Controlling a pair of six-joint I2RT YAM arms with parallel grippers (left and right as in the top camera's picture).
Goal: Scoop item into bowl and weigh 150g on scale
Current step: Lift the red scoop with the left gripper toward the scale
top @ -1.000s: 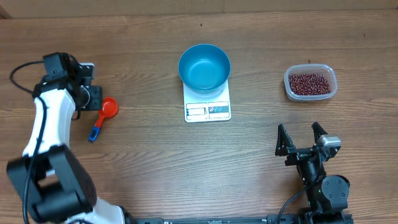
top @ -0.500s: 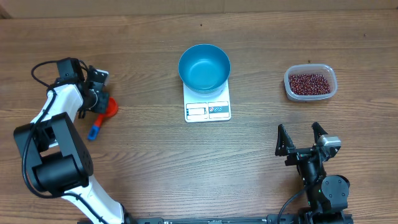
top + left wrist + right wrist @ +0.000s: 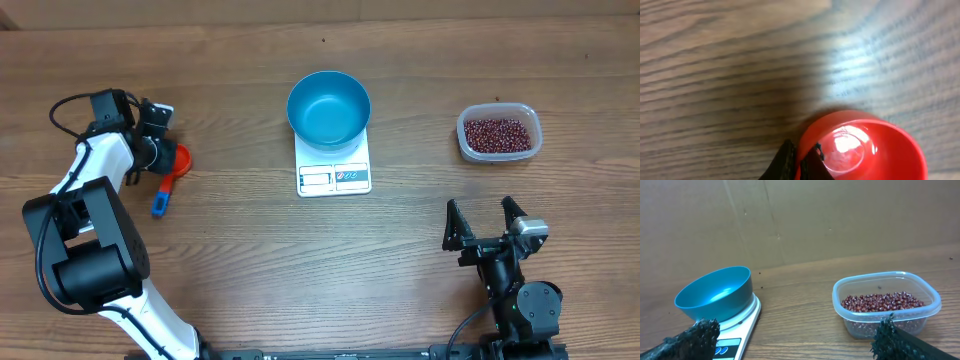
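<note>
A red scoop (image 3: 179, 160) with a blue handle (image 3: 160, 203) lies at the table's left. My left gripper (image 3: 162, 152) is shut on the scoop's cup rim (image 3: 807, 137), one fingertip inside the cup and one outside. The blue bowl (image 3: 328, 108) sits empty on the white scale (image 3: 334, 176) at the centre back. Dark red-brown beans (image 3: 495, 133) fill a clear tub (image 3: 466, 142) at the right. My right gripper (image 3: 485, 222) stands open in front of the tub, apart from it, with nothing between its fingers. The right wrist view shows bowl (image 3: 715, 295), scale (image 3: 740, 332) and beans (image 3: 882, 302).
A brown cardboard wall (image 3: 815, 220) closes off the back of the table. The left arm's white link (image 3: 75, 180) and its cable lie along the left edge. The right arm's base (image 3: 525, 305) is at the front right.
The left arm swung in over the scoop and its jaws closed on the cup's rim. The scoop shifted slightly right and back. The right arm has not moved.
</note>
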